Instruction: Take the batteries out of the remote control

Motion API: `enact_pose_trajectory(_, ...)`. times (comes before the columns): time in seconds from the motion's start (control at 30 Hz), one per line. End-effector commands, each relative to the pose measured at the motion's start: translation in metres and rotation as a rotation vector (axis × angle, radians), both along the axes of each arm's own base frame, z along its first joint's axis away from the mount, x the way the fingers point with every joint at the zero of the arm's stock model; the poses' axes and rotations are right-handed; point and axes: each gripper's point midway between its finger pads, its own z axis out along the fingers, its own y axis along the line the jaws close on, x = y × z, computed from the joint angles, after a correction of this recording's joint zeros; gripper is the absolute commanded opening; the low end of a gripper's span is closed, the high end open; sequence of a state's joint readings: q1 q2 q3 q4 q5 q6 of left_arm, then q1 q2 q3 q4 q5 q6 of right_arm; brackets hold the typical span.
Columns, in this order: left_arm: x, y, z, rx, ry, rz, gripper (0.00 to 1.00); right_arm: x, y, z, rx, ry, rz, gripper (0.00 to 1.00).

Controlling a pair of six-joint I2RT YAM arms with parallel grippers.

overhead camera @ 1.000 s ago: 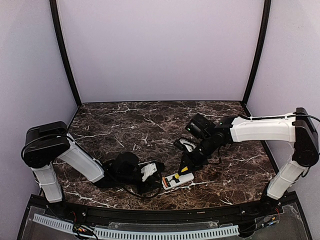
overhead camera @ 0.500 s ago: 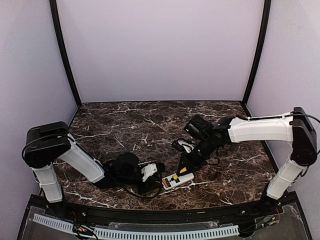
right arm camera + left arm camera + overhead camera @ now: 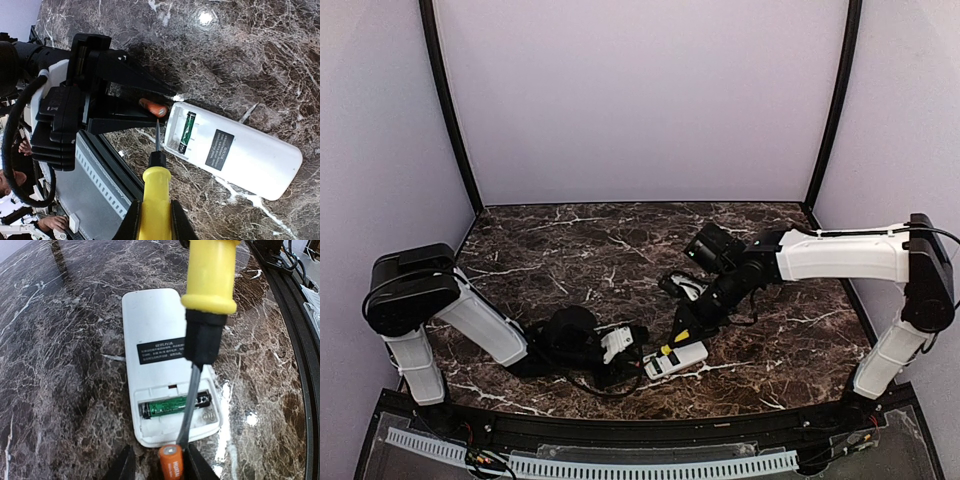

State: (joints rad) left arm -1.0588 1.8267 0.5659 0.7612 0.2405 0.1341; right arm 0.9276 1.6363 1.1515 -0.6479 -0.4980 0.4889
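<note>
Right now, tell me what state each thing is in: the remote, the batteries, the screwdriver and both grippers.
remote control: face down, battery bay uncovered
green battery: seated in bay
orange battery: out, between left gripper fingers
screwdriver: gripped by right gripper, tip by the bay's open end

Landmark: remote control (image 3: pixel 167 390), flat on table (image 3: pixel 570 250), near front edge, between both arms.
Battery in compartment (image 3: pixel 175 405), lying crosswise at remote's end.
Second battery (image 3: pixel 172 462) just outside that end, between left gripper (image 3: pixel 157 467) fingers.
Screwdriver (image 3: pixel 156 200) above remote, tip past open end, held by right gripper (image 3: pixel 152 220).
</note>
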Motion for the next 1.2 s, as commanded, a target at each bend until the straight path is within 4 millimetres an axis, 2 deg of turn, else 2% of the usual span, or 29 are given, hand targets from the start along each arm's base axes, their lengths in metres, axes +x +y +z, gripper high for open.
enact_pose_trajectory(0.0,-0.001,0.012,0.008,0.009,-0.029,0.024,0.34,-0.003,0.011,0.013,0.038,-0.01,0.023,0.0)
enact_pose_trajectory(0.17,-0.003,0.027,0.005,0.049,-0.044,0.043,0.37,-0.006,0.012,0.013,0.036,-0.007,0.025,0.0)
enact_pose_trajectory(0.33,-0.007,0.032,0.005,0.06,-0.03,0.037,0.41,-0.001,0.006,0.022,0.001,-0.045,0.009,0.0)
enact_pose_trajectory(0.47,-0.006,0.026,0.009,0.041,-0.02,0.032,0.41,0.006,-0.011,0.021,-0.105,-0.089,-0.015,0.0)
enact_pose_trajectory(0.7,-0.008,0.011,0.017,0.01,-0.006,0.006,0.43,0.006,-0.025,0.021,-0.177,-0.097,-0.049,0.0)
enact_pose_trajectory(0.93,-0.011,0.0,0.013,0.01,-0.006,-0.015,0.45,0.005,-0.021,0.025,-0.189,-0.106,-0.043,0.0)
enact_pose_trajectory(1.17,-0.011,-0.002,0.007,0.022,-0.012,-0.016,0.44,0.003,-0.013,0.024,-0.214,-0.111,-0.026,0.0)
